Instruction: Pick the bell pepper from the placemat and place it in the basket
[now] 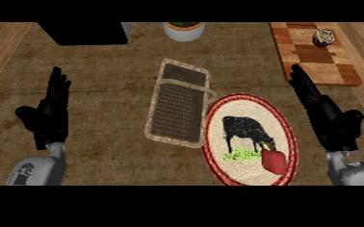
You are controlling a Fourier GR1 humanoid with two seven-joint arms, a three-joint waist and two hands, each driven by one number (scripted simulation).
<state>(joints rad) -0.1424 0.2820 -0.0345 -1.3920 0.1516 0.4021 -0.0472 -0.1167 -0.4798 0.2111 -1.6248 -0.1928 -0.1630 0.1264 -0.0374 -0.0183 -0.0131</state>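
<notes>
- While the red bell pepper [274, 159] sits untouched near the lower right rim of the oval placemat [217, 120], just beside the cow printed on it, nothing of the task looks begun.
- The right robot hand [323, 113] stands just off the placemat's right edge, fingers straight and spread wide, holding nothing.
- The left robot hand [50, 108] rests open near the left edge, fingers up, well apart from everything.
- The basket [177, 103] lies just left of the placemat, its rim touching or overlapping the mat's edge; its handle crosses the upper part.
- Risk: the pepper is small and rounded, so fingers closing off-centre could roll it off the mat's lower edge.
- Risk: a carry toward the basket may catch the handle or nudge the light basket aside, since it lies so close to the mat.
- Risk: a low approach could drag the placemat and shift the pepper with it.
- Surface: the desk is a mottled brown top.
- Room: a checkered cutting board [313, 53] with a small speckled object [324, 37] lies at upper right, a white pot [184, 30] at the top, a dark box [84, 32] at upper left.
</notes>
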